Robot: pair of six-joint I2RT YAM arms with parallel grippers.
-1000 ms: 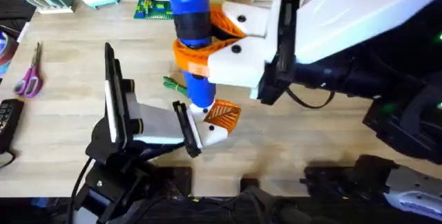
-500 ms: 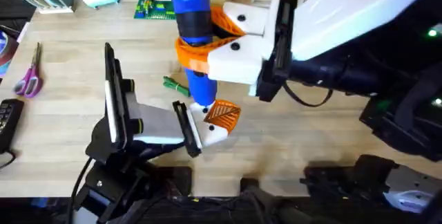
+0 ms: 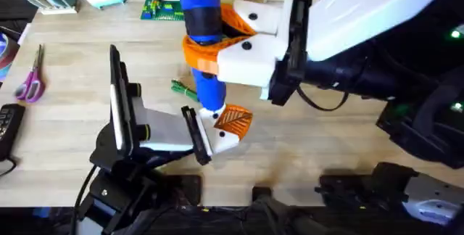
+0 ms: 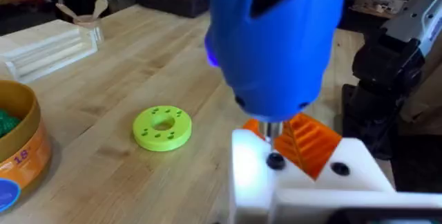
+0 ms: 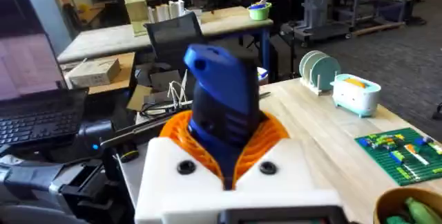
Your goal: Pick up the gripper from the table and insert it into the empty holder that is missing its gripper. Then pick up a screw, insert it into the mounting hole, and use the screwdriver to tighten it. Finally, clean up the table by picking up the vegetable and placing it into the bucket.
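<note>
Blue screwdriver [image 3: 201, 39] pinched upright in right fingers [image 3: 217, 43], left fingers' [image 3: 217, 130] spread unclear, lime disc [image 4: 163, 128] seen from left wrist.

The screwdriver [image 3: 200, 32] is bright blue, clamped between orange ribbed pads on the white right tool [image 3: 217, 46], while the orange ribbed gripper [image 3: 233, 121] sits on its white holder [image 3: 222, 142]. A slim dark-green vegetable [image 3: 183, 88] lies on the pale, plank-grained tabletop [image 3: 72, 112]. To the left are a lime-green disc [image 4: 163, 128] with holes and the yellow-orange bucket [image 4: 21, 148], printed in blue and red.
</note>
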